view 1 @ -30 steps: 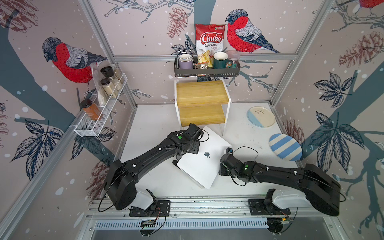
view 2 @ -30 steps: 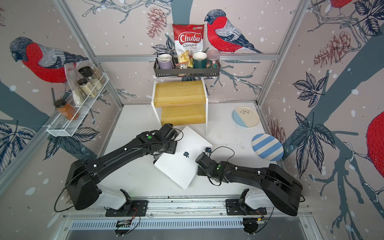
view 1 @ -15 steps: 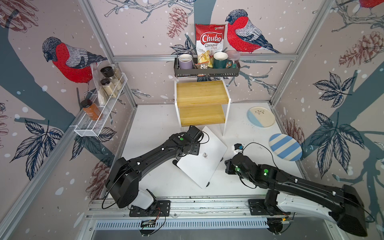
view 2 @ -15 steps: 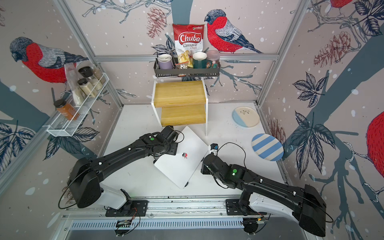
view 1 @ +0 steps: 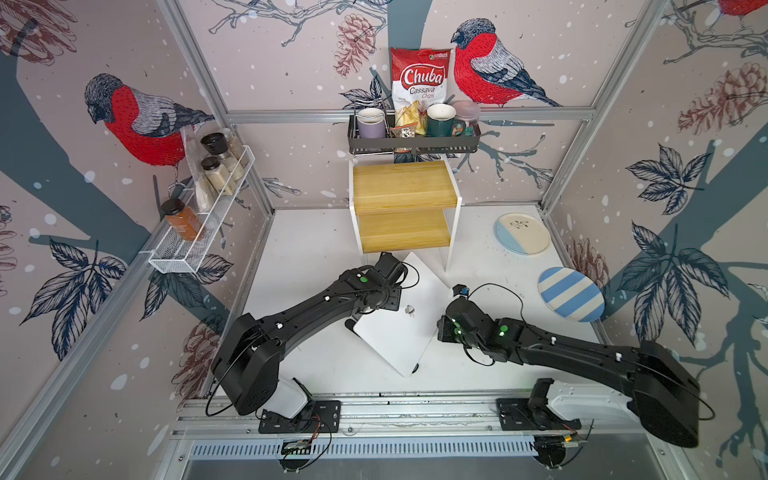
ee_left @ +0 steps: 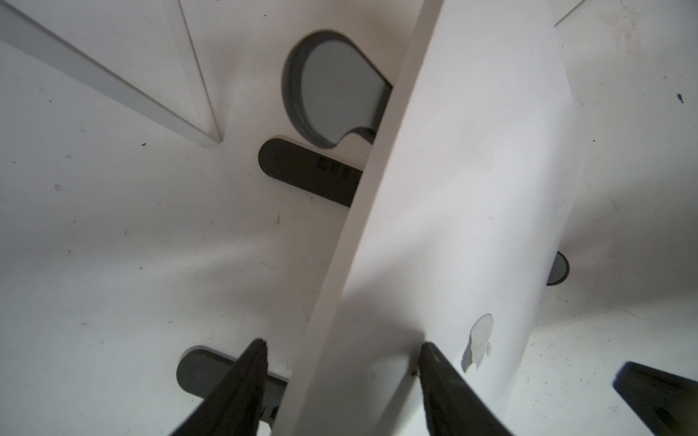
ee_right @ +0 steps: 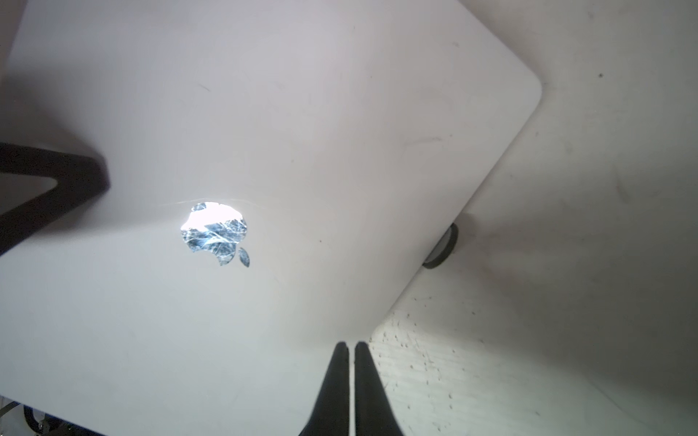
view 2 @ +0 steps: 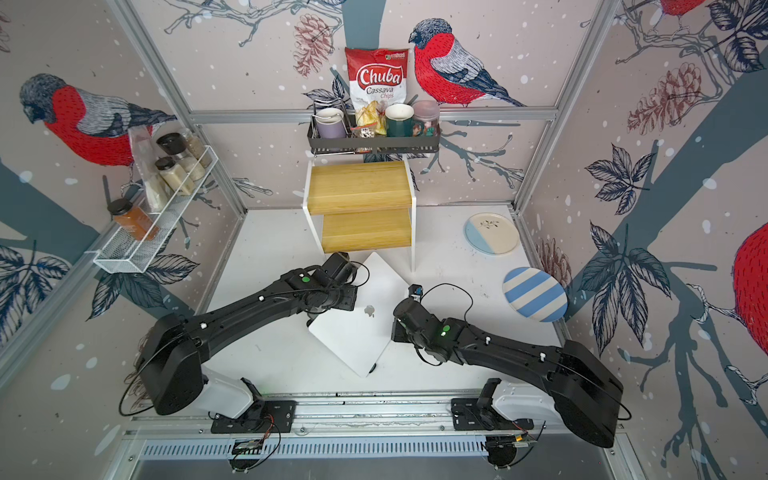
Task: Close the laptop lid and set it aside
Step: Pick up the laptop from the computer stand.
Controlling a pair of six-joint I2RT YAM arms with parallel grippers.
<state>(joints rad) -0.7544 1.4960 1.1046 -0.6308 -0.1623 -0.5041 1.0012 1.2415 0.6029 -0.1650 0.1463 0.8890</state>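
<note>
Left tool (ee_left: pixel 343 345) with jaws wide apart, right tool (ee_right: pixel 348 344) with jaws together.

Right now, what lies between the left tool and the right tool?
The laptop lid, logo up, spans that stretch in both top views. The left tool straddles one edge; the right tool, shut, sits at the opposite edge.

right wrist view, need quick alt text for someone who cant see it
The closed laptop lid, silver-white with a shiny apple logo near its middle, fills most of the view. The right gripper, shut and empty, points at the lid's edge; white table lies beyond, and a round dark foot peeks out beneath that edge.
</note>
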